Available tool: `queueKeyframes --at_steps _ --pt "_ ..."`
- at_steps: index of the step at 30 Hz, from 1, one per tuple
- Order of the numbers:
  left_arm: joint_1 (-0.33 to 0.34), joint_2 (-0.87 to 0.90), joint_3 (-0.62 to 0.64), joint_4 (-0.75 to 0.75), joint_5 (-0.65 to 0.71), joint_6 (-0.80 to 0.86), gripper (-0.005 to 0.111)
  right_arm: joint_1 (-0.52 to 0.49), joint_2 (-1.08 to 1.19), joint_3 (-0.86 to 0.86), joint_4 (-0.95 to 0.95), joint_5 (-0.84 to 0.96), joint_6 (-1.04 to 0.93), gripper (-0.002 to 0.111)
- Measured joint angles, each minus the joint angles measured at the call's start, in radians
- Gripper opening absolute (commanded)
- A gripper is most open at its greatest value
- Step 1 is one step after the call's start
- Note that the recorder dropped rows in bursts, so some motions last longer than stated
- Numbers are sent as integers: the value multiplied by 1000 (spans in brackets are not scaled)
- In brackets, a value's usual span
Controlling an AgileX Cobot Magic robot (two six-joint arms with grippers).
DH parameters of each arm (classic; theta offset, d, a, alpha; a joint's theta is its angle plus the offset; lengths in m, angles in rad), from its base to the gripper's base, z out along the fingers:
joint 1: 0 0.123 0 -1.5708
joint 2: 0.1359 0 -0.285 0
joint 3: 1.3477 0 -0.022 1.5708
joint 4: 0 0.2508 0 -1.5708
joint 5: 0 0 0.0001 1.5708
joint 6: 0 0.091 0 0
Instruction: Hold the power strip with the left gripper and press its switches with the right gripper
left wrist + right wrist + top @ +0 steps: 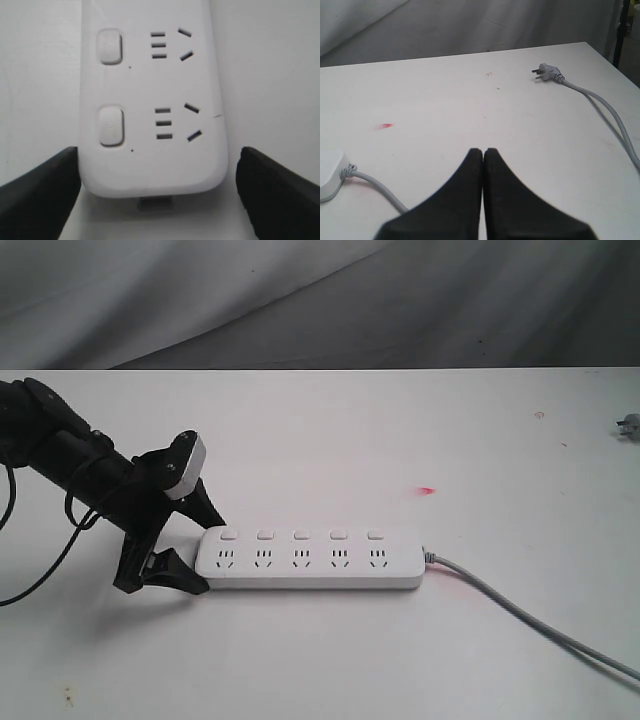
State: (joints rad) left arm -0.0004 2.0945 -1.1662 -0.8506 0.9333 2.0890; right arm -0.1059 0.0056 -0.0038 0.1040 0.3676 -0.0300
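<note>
While spread, black two-finger left hand straddles the cordless rounded end of the long flat white plastic power strip, lying on the white bench. Likely light, rigid, slick: pinch across its long edges. Black right hand: pressed together, empty, beyond the strip's corded end.

Exterior view: the left arm runs off the left edge, the grey cord off the right, and a finger of the left gripper covers part of the power strip's end. Left wrist view: we see only two switches — the top edge cuts the strip. Right wrist view: only the strip's corner shows — the frame crops the right gripper at its base.
</note>
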Motion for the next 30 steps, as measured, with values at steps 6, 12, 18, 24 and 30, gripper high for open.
queueKeyframes --at_steps 6,12,18,24,30 --pt "0 0 0 -1 0 0 52 0 0 0 0 0 0 0" --pt "0 0 0 -1 -8 0 52 0 0 0 0 0 0 0" --pt "-2 0 0 7 -29 0 52 0 0 0 0 0 0 0" --pt "-2 -1 0 14 -33 0 52 0 0 0 0 0 0 0" --pt "-2 -1 0 14 -34 0 52 0 0 0 -6 -103 0 0"
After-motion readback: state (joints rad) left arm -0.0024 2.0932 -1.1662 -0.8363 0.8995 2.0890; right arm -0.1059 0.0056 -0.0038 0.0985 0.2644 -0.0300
